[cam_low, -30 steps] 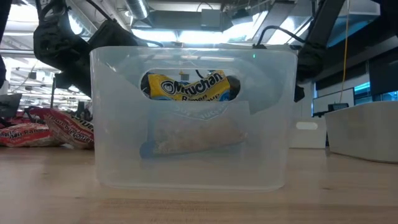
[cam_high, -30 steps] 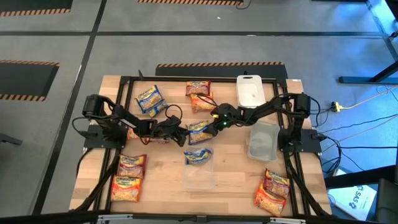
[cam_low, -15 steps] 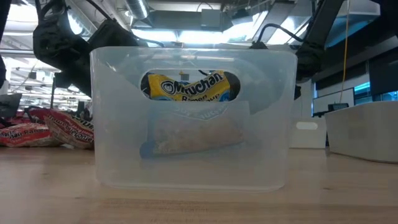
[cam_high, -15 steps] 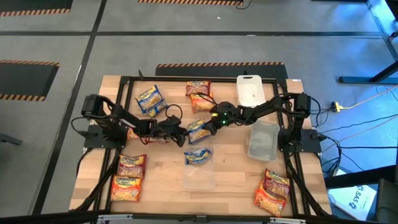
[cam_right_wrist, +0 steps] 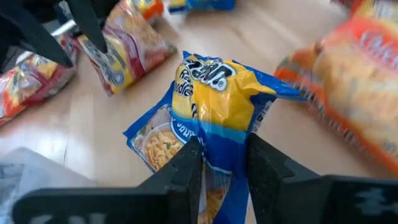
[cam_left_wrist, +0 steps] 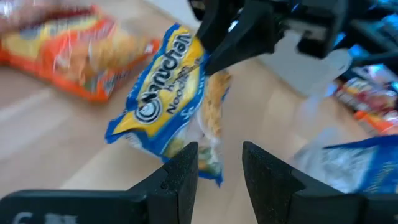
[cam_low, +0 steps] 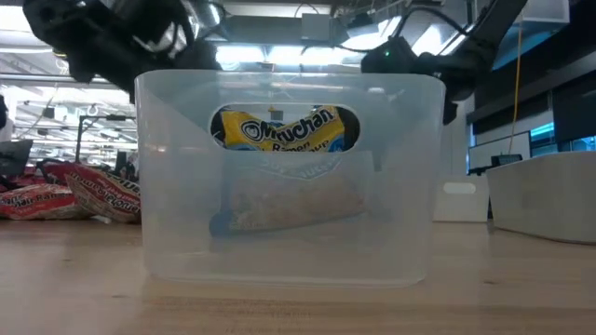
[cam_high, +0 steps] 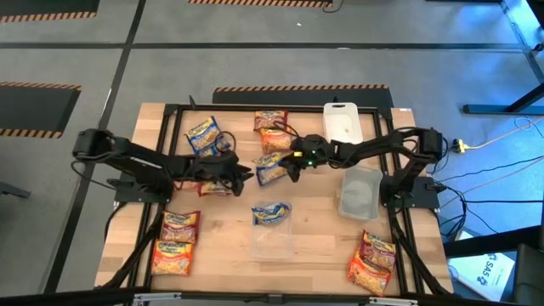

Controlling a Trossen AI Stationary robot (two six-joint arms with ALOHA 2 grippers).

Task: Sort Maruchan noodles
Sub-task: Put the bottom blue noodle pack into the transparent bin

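While one blue packet (cam_high: 270, 212) lies in the clear bin (cam_high: 272, 241), our right gripper (cam_high: 287, 167) clamps another blue packet (cam_high: 272, 168); most packets remain unsorted, and the left gripper (cam_high: 240, 176) stands apart.

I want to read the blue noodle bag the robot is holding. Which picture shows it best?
The right wrist view: the blue packet fills it, pinched in the right gripper. The left wrist view shows it too, with its lettering. The high view shows it only small. In the low view I cannot find it.
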